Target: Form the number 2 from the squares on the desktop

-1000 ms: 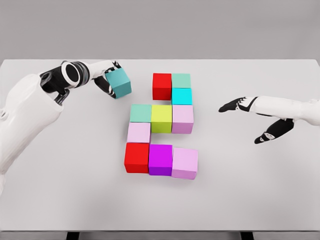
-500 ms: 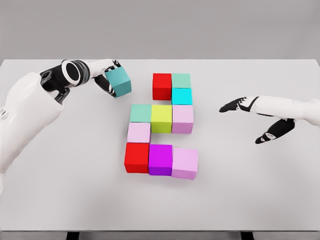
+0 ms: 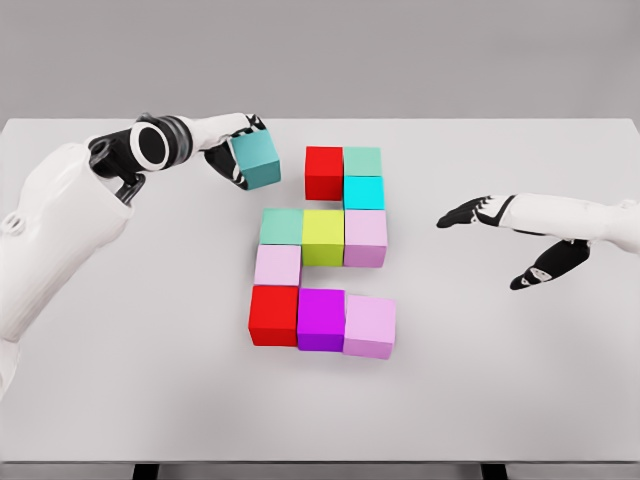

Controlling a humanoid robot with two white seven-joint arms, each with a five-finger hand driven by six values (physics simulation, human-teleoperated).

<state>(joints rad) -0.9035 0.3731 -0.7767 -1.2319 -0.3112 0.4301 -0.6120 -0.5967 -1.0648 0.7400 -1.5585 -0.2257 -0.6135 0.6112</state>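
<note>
My left hand [image 3: 238, 150] is shut on a teal cube [image 3: 256, 160], held a short way left of the red cube [image 3: 324, 172] that starts the top row. That row continues with a pale green cube [image 3: 362, 161], and a cyan cube [image 3: 364, 192] sits below it. The middle row holds a green cube [image 3: 282, 226], a yellow-green cube [image 3: 323, 236] and a pink cube [image 3: 365, 237]. A pink cube [image 3: 277, 265] links down to the bottom row: red [image 3: 273, 315], magenta [image 3: 320, 319], pink [image 3: 369, 326]. My right hand [image 3: 505, 240] hovers open at the right.
The white table [image 3: 130, 380] stretches wide around the cube group. Its far edge runs just behind the top row, and its front edge lies near the picture's bottom.
My left hand has carried the teal cube to the right and slightly up, closer to the red cube of the top row. The right hand has stayed in place.
</note>
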